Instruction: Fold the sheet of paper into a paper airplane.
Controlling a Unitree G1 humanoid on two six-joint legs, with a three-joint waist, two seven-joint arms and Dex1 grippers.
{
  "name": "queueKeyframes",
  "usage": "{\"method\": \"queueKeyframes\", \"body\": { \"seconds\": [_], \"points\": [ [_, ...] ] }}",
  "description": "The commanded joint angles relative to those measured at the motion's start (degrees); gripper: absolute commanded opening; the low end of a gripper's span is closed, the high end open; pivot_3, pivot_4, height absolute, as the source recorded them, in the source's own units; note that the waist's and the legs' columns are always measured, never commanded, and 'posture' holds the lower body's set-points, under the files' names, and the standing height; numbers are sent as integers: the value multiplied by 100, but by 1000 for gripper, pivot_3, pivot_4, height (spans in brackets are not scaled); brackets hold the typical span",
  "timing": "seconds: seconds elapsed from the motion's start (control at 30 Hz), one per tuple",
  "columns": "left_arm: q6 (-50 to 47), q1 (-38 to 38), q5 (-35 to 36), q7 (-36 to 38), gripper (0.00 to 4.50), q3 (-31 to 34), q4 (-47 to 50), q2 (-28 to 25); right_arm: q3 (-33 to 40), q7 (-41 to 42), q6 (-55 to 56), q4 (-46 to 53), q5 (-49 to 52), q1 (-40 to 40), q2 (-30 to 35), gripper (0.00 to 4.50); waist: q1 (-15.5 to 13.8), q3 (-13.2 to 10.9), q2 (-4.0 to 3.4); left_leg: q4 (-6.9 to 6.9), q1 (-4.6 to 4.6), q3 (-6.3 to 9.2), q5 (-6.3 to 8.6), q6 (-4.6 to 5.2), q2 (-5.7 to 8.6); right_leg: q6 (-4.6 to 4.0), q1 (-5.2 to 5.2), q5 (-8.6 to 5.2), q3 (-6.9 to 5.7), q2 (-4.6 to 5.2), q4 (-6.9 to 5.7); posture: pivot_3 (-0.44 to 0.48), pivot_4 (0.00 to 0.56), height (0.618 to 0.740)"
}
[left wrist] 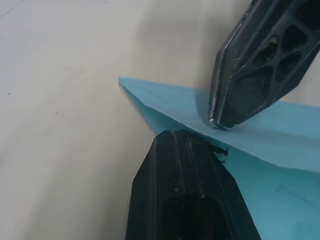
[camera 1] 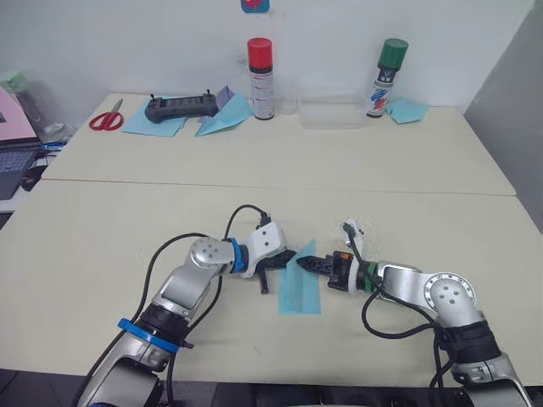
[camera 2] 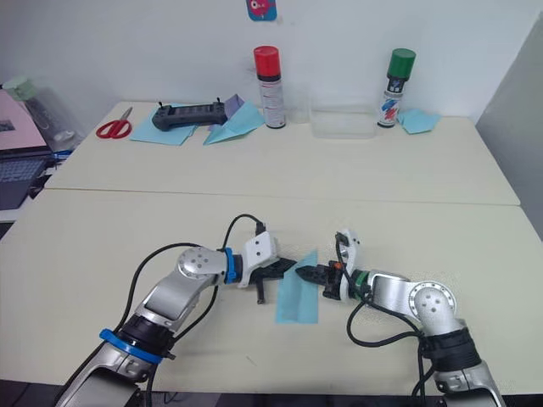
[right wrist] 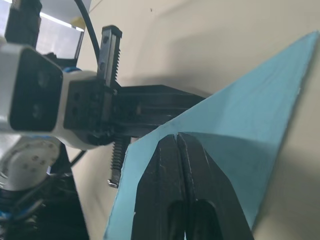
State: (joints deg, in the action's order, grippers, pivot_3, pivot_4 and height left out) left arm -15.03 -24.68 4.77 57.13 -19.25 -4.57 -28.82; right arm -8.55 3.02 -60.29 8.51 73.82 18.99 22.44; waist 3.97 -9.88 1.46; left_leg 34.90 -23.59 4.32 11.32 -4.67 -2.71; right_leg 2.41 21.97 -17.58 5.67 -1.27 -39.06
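The sheet of paper (camera 1: 302,287) is light blue and lies near the table's front edge, between my two arms. One flap of the sheet of paper (left wrist: 175,102) stands up off the table. My left gripper (camera 1: 288,257) reaches in from the left, shut, and its fingertips (left wrist: 192,142) touch the lower edge of that flap. My right gripper (camera 1: 304,262) comes from the right, also shut. Its fingertips (right wrist: 178,139) press against the paper's face just inside an edge. I cannot see any paper caught between either pair of fingers.
Along the far edge of the table (camera 1: 254,212) stand red scissors (camera 1: 106,119), a black controller (camera 1: 176,108) on blue paper, a wider blue paper plane (camera 1: 225,117), a red-capped spray can (camera 1: 260,78), a clear box (camera 1: 332,114) and a green-capped can (camera 1: 388,76). A laptop (camera 1: 13,165) sits at far left.
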Motion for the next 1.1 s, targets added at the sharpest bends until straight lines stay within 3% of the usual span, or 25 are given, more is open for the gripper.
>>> {"method": "queueKeyframes", "body": {
  "seconds": [0.03,0.2,0.4,1.1],
  "points": [
    [-360,128,-24,118,0,133,-126,-304,-267,441,168,-57,-840,30,-29,14,26,0,1,-1,9,0,0,0,-1,0,-8,0,0,-1,0,0,150,740],
    [-627,31,395,289,0,535,155,-520,-450,884,265,-95,-1696,79,23,14,93,0,4,-1,43,-2,0,0,-2,-3,-39,-1,5,-1,0,0,150,740],
    [-1006,-16,786,300,0,650,643,-381,-482,1133,448,-260,-2521,67,-37,14,59,-2,15,-1,44,-2,0,-1,4,-2,-46,0,5,7,7,0,150,740],
    [-280,59,17,352,0,-199,272,-264,-202,1722,719,204,-3497,-162,-104,14,-77,1,23,1,46,-5,0,-2,16,-5,-53,-3,4,21,12,0,150,740]
  ]
}}
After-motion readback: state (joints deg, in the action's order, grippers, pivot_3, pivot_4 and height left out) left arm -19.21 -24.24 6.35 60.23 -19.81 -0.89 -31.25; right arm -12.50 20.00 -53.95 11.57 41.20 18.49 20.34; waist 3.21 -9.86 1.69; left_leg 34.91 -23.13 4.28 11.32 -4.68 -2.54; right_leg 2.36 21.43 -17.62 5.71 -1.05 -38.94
